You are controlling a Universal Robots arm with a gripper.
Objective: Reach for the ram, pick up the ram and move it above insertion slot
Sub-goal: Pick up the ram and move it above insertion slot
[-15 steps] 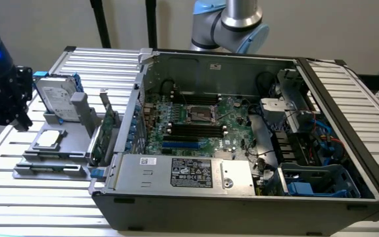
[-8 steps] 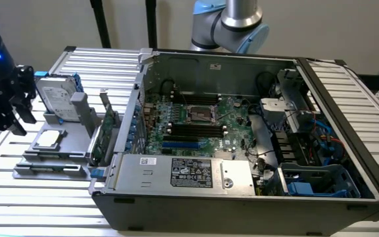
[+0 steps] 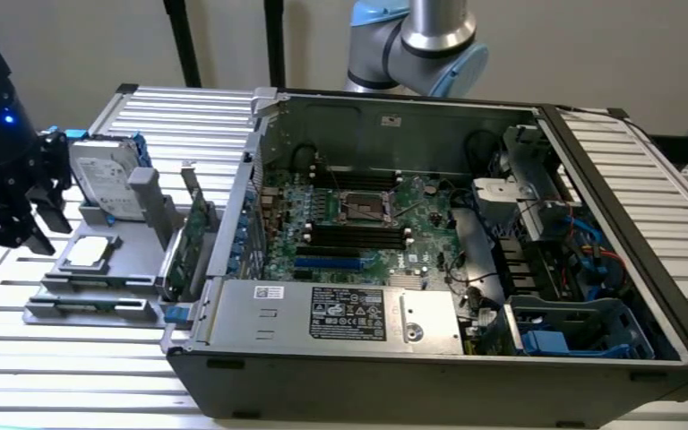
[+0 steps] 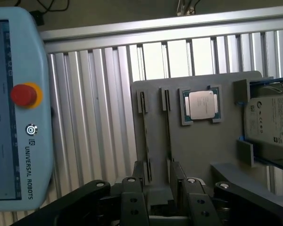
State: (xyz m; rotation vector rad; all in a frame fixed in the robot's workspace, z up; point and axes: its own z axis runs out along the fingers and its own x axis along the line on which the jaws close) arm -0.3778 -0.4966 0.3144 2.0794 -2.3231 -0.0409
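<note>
Reach step: the gripper, jaws parted and empty, hangs over the ram, which stands edge-on in the gray fixture at the open case's 9 o'clock in the exterior view; grasping it likely calls for a square, centred descent.

Tray on exterior view's left of PC case; CPU, HDD on it.
</note>
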